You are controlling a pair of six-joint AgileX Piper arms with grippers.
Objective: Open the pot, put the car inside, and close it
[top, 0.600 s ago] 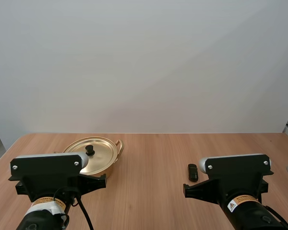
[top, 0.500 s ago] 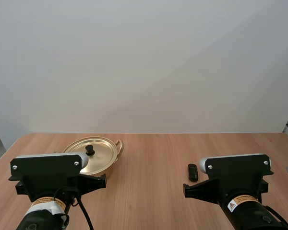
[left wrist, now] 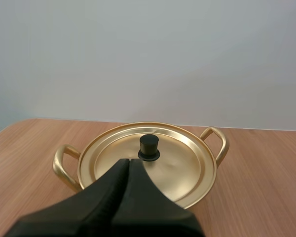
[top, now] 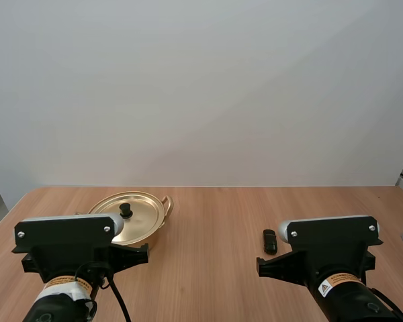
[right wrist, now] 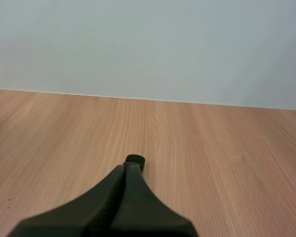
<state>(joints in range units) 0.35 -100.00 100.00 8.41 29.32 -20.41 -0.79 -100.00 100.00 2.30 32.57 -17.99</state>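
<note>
— Two grippers, and neither has budged over the last half second. Our left gripper [left wrist: 129,164] hangs just short of the pot [top: 148,236], its fingers pressed together into one dark wedge, holding nothing.
— And our right gripper [right wrist: 129,169]?
— Same story: fingers together and empty, tips aimed at the car [top: 270,241], which lies on the table [top: 208,282] just past them, untouched.
— Where do the things sit?
— The pot stands in the table's left half, toward the far edge. Its lid [left wrist: 183,163] is seated flat, with the black knob [left wrist: 149,147] upright at the centre. The car lies in the right half, well apart from the pot.
— So none of the task is done.
— We judge so. With nothing moved, no step has started. The lid comes off first, and for that our left fingers must part before they can take the knob. The car waits until the pot stands open.
</note>
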